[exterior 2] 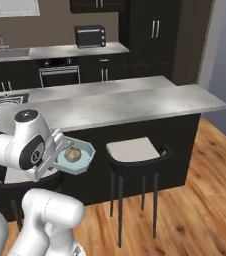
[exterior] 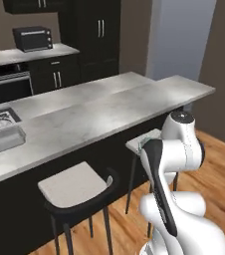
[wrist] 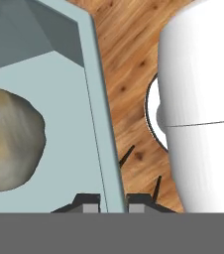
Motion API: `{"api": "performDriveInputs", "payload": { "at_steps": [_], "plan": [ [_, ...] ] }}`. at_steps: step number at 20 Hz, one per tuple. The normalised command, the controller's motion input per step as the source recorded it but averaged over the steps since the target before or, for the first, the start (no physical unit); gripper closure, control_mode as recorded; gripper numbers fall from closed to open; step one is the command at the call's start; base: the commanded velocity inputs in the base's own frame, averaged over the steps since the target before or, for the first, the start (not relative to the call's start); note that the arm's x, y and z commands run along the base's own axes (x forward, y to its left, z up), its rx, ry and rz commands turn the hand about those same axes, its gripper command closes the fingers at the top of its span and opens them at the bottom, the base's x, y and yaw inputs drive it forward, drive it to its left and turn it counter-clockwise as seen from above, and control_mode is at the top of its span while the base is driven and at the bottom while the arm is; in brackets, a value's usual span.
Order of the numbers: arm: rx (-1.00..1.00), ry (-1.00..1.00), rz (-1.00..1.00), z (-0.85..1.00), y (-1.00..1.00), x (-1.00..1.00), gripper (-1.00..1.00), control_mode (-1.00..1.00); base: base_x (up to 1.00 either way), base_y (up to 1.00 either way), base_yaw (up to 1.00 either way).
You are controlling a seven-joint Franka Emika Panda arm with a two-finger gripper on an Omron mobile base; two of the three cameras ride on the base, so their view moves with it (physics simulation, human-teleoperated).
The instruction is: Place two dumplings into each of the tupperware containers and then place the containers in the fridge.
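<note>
Grey stone worktop (exterior 2: 135,102) runs across a dark kitchen island, seen from behind a white robot arm. At the far left of the left base view, a hob is set into that worktop, with a grey container in front of it. Moving right, a stool with a pale seat (exterior: 72,185) stands on the wood floor against the island, and the arm's white body rises at the lower right.

In the right base view the arm sits at the lower left. Just to its right, the tool (exterior 2: 60,149) holds the light blue tupperware container (exterior 2: 77,156) by its rim, in the air below the worktop's edge and in front of the island's dark side. One tan dumpling (exterior 2: 73,155) lies inside the tub; whether a second is there I cannot tell. Further right stands another stool (exterior 2: 132,150), well apart from the tub.

In the hand view, the tool's (wrist: 113,202) two dark fingertips (wrist: 90,202) are closed on the container's (wrist: 101,124) pale blue wall, one either side. The dumpling (wrist: 10,139) lies on the tub's floor at the left, and wood floor (wrist: 129,54) shows to the right.
</note>
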Motion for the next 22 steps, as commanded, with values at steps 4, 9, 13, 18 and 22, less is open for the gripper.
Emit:
{"api": "performDriveInputs", "payload": {
  "at_steps": [4, 9, 13, 18, 22],
  "plan": [
    [0.00, 0.00, 0.00, 0.00, 0.00, 0.00, 1.00, 1.00, 0.00, -0.78, -0.39],
    [0.00, 0.00, 0.00, 0.00, 0.00, 0.00, 1.00, 1.00, 0.00, -0.76, -0.35],
    [0.00, 0.00, 0.00, 0.00, 0.00, 0.00, 1.00, 1.00, 0.01, -0.73, -0.29],
    [0.00, 0.00, 0.00, 0.00, 0.00, 0.00, 1.00, 1.00, 0.16, -0.68, -0.26],
    [0.00, 0.00, 0.00, 0.00, 0.00, 0.00, 1.00, 1.00, 0.03, -0.63, -0.30]
  ]
}}
